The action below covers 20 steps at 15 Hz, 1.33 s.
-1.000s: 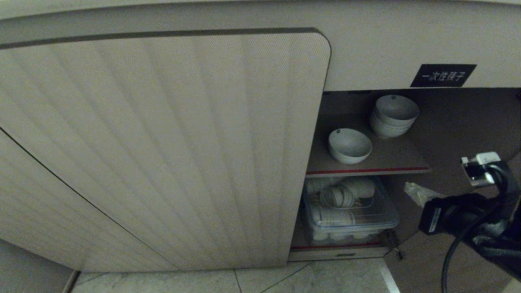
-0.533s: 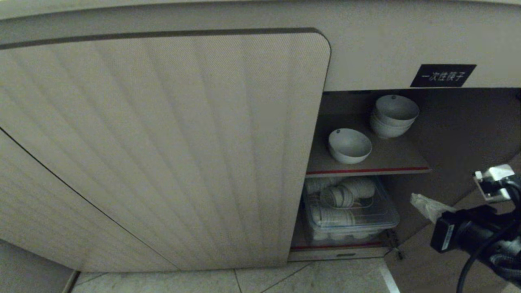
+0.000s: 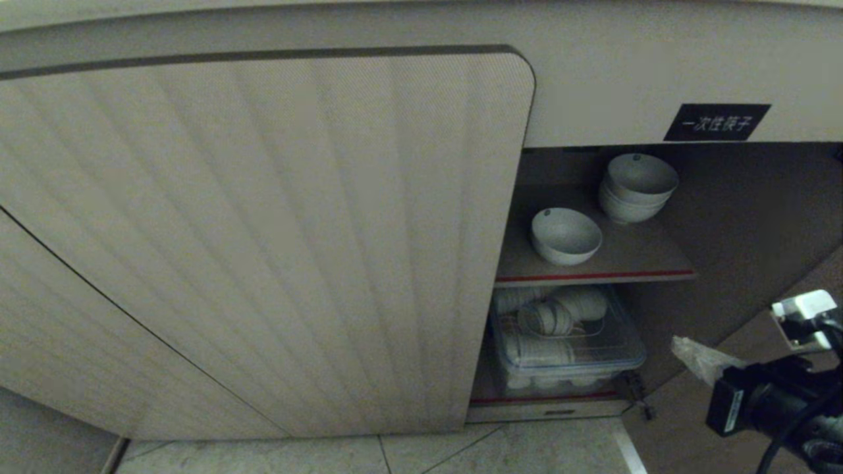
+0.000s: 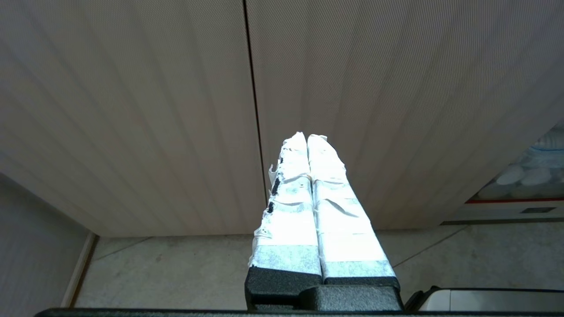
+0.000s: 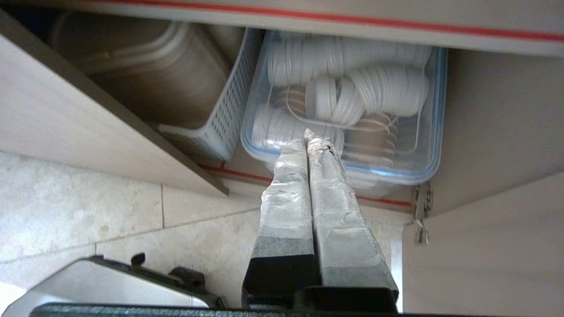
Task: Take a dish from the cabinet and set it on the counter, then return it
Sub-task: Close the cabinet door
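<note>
**Both grippers closed, bowl on the upper shelf**

Nearest me, my right gripper (image 5: pixel 307 136) hangs low outside the cabinet (image 3: pixel 658 79), its taped fingers pressed together and empty, pointing at the clear tub (image 5: pixel 434 132) of white discs on the bottom shelf. My left gripper (image 4: pixel 307 138) is also pressed together, empty, facing the ribbed door (image 4: pixel 374 88). Further in, the bowl (image 3: pixel 566 235) sits alone on the red-edged shelf (image 3: pixel 596 276), near the front. The bowl stack (image 3: pixel 637 187) stands behind it.
</note>
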Available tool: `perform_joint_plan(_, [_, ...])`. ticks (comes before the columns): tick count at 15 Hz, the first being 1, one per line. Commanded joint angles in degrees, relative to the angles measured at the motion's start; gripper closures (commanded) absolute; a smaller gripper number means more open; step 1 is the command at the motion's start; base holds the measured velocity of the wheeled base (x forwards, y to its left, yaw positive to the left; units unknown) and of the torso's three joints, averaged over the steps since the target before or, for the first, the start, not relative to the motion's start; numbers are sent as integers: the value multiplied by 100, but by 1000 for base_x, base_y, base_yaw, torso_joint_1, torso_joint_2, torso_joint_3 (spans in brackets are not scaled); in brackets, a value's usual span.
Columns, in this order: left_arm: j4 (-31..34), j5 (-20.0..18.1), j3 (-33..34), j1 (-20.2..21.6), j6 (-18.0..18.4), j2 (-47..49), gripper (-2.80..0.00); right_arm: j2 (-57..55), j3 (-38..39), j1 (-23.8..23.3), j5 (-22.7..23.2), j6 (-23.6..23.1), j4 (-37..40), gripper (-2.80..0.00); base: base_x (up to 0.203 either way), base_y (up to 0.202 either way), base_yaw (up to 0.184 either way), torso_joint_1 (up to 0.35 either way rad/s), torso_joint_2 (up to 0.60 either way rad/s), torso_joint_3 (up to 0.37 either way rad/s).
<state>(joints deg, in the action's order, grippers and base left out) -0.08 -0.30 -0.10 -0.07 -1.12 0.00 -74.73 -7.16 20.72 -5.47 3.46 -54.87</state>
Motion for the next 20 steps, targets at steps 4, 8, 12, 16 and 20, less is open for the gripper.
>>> perform_joint_plan(4, [-1,-6,1,7,-2,0,0,82,330,2,-6,-144,-24,0,0,0,0,0,0,0])
perform_joint_plan(8, [-1,-6,1,7,-2,0,0,501,312,-103,262,-133,531,0,0,0,0,0,0,0])
perform_joint_plan(12, [-1,2,1,-1,-2,0,0,768,308,-800,1001,-154,833,0,0,0,0,0,0,0])
perform_joint_plan(16, [-1,-6,1,-1,-2,0,0,1115,324,-956,1357,-389,1303,0,0,0,0,0,0,0])
perform_joint_plan(20, [-1,-5,1,-1,-2,0,0,1434,327,-1149,1490,-479,1700,0,0,0,0,0,0,0])
